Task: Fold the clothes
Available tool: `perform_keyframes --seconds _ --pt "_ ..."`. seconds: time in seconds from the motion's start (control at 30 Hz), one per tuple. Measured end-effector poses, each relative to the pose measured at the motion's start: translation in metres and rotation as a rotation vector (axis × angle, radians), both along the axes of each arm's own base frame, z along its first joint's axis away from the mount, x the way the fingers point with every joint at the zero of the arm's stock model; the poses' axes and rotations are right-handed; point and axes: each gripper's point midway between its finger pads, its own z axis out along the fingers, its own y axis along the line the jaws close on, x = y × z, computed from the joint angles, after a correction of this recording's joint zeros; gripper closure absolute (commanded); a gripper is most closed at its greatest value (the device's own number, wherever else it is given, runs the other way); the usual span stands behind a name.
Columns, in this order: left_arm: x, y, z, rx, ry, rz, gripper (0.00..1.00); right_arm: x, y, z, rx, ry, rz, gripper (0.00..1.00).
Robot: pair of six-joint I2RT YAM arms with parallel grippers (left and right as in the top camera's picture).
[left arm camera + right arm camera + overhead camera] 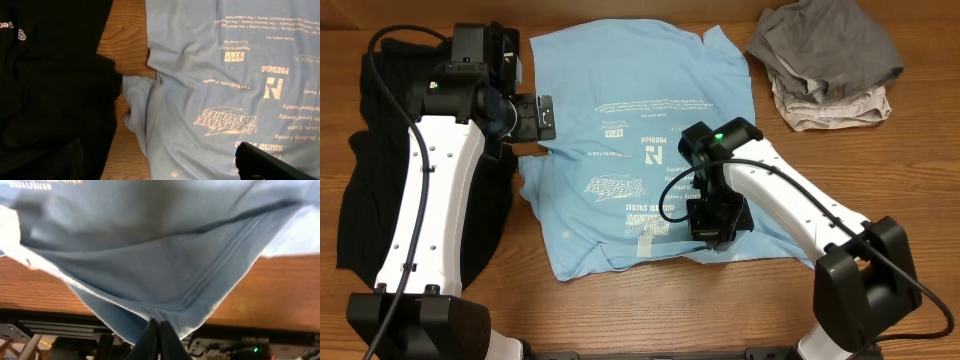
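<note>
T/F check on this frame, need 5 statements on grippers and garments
1. The right gripper is shut on an edge of the blue T-shirt. True.
2. The left gripper is holding the shirt's sleeve. False: it is open above the sleeve and holds nothing.
3. The black garment lies on top of the blue T-shirt. False: it lies beside the shirt, under the left arm.
4. A pile of grey clothes sits apart from the shirt, at the far corner on the right arm's side. True.
5. The blue T-shirt is folded in half. False: it is spread mostly flat, print up.
</note>
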Motion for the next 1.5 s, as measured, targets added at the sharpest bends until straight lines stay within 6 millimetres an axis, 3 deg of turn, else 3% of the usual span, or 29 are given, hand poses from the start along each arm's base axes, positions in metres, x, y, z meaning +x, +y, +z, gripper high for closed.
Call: perform_keyframes --seconds 0.33,0.57,0.6,0.67,0.73,0.77,0.87,0.97,1.07,1.3,1.5 --pt "0.0 0.0 0.0 0.007 0.0 -0.017 0.0 -0.042 0.04 -0.001 -0.056 0.002 0.054 0.96" --pt "0.0 0.0 0.0 0.009 0.0 -0.02 0.0 -0.095 0.037 -0.022 -0.191 0.064 0.065 0.96" --pt "0.0 0.0 0.0 0.009 0.0 -0.02 0.0 -0.098 0.035 -0.024 -0.201 0.067 0.06 0.93" --pt "0.0 0.0 0.0 0.009 0.0 -0.021 0.0 -0.102 0.032 -0.026 -0.229 0.073 0.03 0.76" --pt "0.0 0.0 0.0 0.012 -0.001 -0.028 0.0 -0.102 0.031 -0.028 -0.238 0.074 0.01 0.66" --pt "0.0 0.0 0.0 0.014 0.0 -0.032 0.0 -0.102 0.031 -0.028 -0.241 0.072 0.001 0.49" --pt "0.0 0.0 0.0 0.016 -0.001 -0.038 0.0 -0.096 0.031 -0.029 -0.235 0.051 -0.022 0.21" --pt "0.0 0.0 0.0 0.017 -0.001 -0.038 0.0 -0.084 0.03 -0.026 -0.203 0.017 -0.053 0.09" --pt "0.0 0.0 0.0 0.018 -0.001 -0.042 0.0 -0.058 0.031 -0.021 -0.122 -0.046 -0.113 0.09" --pt "0.001 0.0 0.0 0.028 -0.006 -0.066 0.0 0.022 0.023 -0.014 0.096 -0.221 -0.186 0.09" --pt "0.007 0.0 0.001 0.034 -0.024 -0.084 0.0 0.053 0.0 -0.023 0.131 -0.254 -0.193 0.24"
